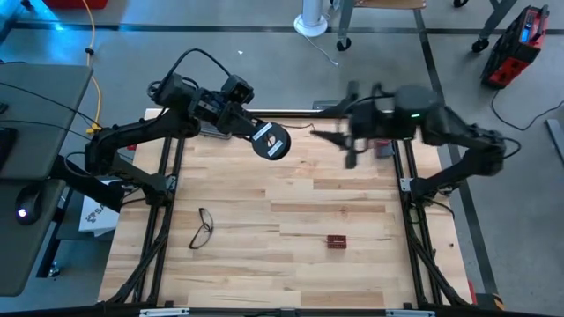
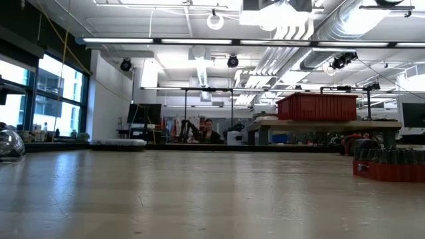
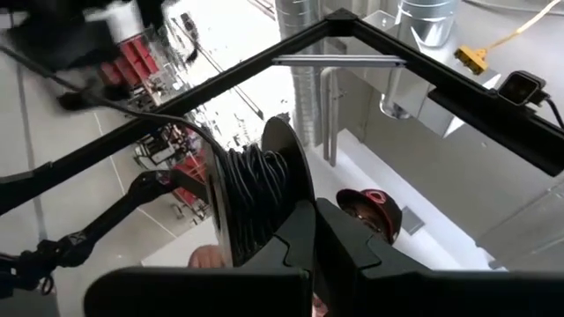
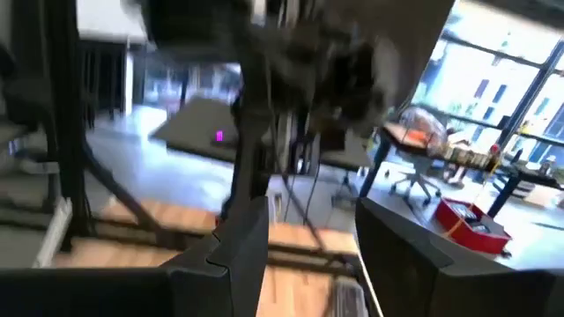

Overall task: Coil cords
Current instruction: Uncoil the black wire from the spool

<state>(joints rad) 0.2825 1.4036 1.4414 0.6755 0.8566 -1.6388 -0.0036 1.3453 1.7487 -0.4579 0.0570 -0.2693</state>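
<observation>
Wooden table, left end effector gripping reel

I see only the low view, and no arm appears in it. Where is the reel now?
Observer: The left tool holds the reel over the far part of the table.
Operator: Is wire already on it?
Observer: Yes, the left wrist view shows dark wire wound between its two discs.
Operator: And the right arm?
Observer: The right tool is over the far part too, to the right of the reel.
</observation>
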